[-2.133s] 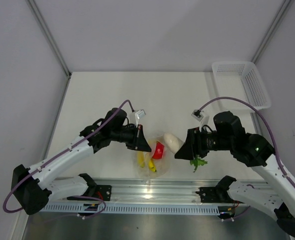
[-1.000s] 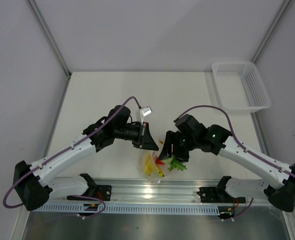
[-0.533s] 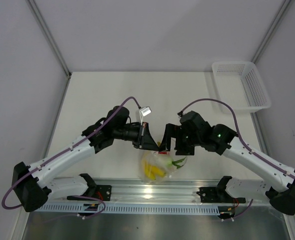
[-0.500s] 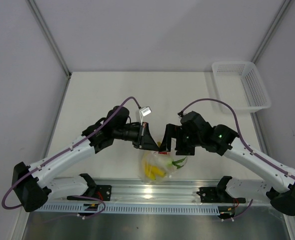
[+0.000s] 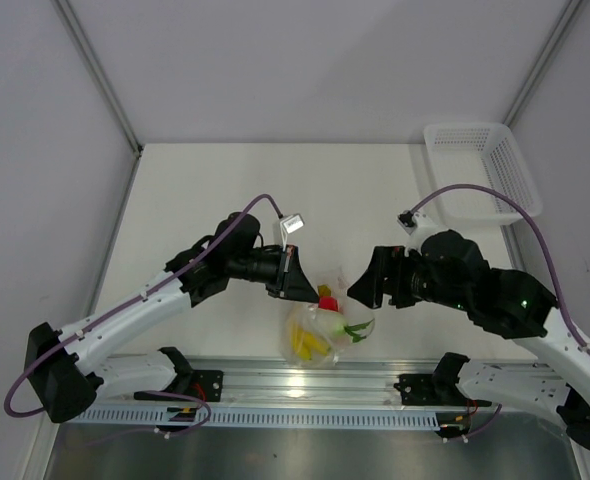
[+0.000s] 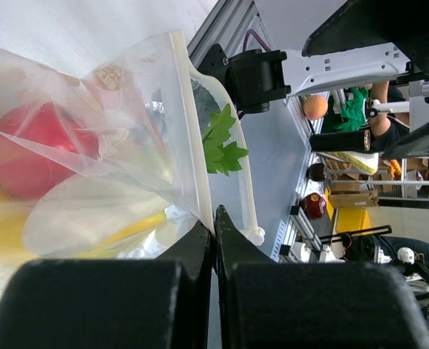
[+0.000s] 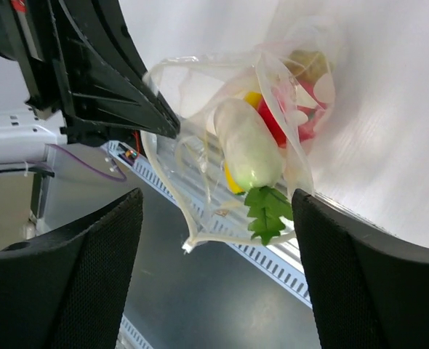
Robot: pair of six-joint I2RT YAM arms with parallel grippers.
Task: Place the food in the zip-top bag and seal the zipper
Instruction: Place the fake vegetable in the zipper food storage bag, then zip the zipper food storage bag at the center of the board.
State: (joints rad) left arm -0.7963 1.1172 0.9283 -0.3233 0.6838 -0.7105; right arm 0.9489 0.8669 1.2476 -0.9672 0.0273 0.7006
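Observation:
The clear zip-top bag (image 5: 325, 330) hangs open-mouthed from my left gripper (image 5: 308, 290), which is shut on its zipper strip (image 6: 190, 131). Inside the bag lie the yellow banana bunch (image 5: 307, 343), the round red fruit (image 5: 327, 301) and the white radish (image 7: 247, 145), whose green leaves (image 5: 356, 329) poke out at the mouth. In the left wrist view the bag (image 6: 91, 160) fills the left side, with the red fruit (image 6: 33, 149) and the leaves (image 6: 222, 142). My right gripper (image 5: 360, 290) is open and empty, just right of the bag; in its wrist view (image 7: 222, 291) it faces the bag's mouth.
A white mesh basket (image 5: 485, 165) stands at the table's far right corner. The bag hangs close to the table's near edge, above the aluminium rail (image 5: 305, 385). The left gripper's black body (image 7: 105, 87) sits just left of the bag's mouth.
My right gripper carried the radish to the bag, let it go inside, and has drawn back to the right, open. My left gripper has kept its hold on the bag's edge.

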